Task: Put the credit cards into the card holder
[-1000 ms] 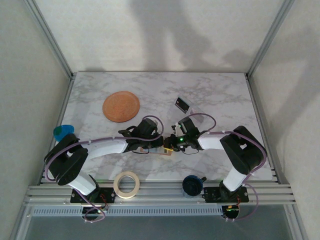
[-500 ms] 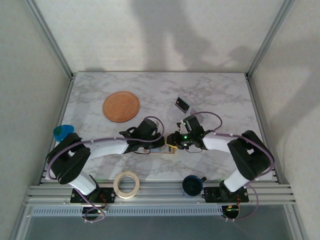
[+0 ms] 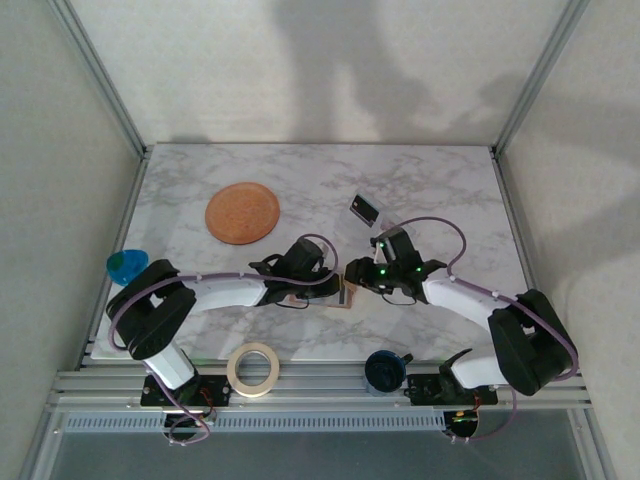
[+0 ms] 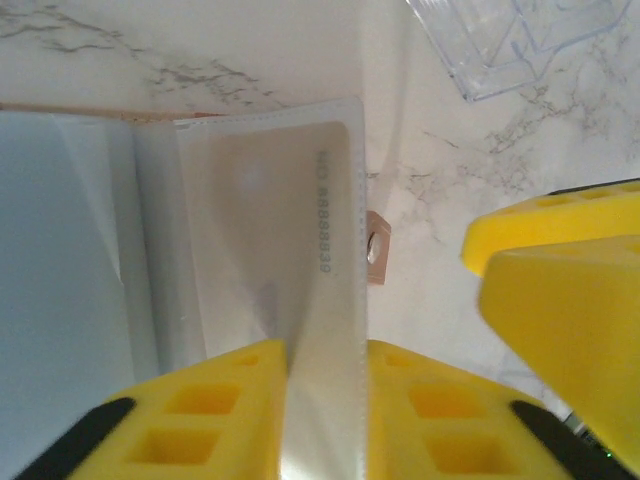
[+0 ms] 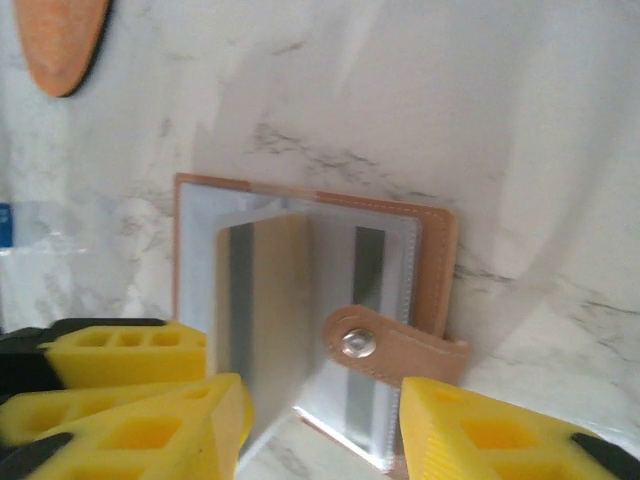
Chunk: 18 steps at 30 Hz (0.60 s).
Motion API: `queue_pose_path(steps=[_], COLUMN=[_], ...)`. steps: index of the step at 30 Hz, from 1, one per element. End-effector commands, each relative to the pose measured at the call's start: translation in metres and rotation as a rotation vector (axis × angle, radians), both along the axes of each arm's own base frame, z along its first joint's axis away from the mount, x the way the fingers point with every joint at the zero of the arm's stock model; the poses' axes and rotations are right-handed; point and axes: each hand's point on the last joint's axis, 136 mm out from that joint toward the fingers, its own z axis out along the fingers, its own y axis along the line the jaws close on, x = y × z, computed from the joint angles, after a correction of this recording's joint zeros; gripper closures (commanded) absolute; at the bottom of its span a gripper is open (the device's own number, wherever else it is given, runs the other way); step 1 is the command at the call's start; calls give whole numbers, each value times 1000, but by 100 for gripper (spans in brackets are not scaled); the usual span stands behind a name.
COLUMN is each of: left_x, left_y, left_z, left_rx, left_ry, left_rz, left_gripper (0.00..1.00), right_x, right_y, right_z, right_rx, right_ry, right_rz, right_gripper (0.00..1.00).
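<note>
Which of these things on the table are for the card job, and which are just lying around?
For the job: card holder, whitish card in its sleeve, dark card farther back.

Just lying about: orange disc, tape roll, blue object at the left edge, dark blue round thing near the front, clear plastic case.

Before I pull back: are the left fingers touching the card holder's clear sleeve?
Not clearly. The left wrist view shows the clear sleeve running between the two left fingers, which are still partly open, not pressed together on it.
</note>
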Motion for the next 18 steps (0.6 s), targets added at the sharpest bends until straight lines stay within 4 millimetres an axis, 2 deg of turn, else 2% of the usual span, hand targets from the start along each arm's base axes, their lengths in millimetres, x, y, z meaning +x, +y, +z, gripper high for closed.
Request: queue_pose_path(steps=[1,10,14,18], left_x=[0,-2,-3,-6], left_y=[-6,-7,0,1], left_z=[-1,1,2,-5], left_rx=[24,26,32,39], left_ry=[1,2,-10,4], left_rz=[-23,-31,-15,-26], left_gripper=[68,71,69,68], right_x=[-5,-5,-2,8], right_y=[-14,-7,-2,-15], right_z=[-21,-38,-47,-53], right_rx=[-114,-195,-231,-309], right_ry=[16,-37,-45,-85], right_rz=[41,147,147,54], right_gripper=[49,33,33,40])
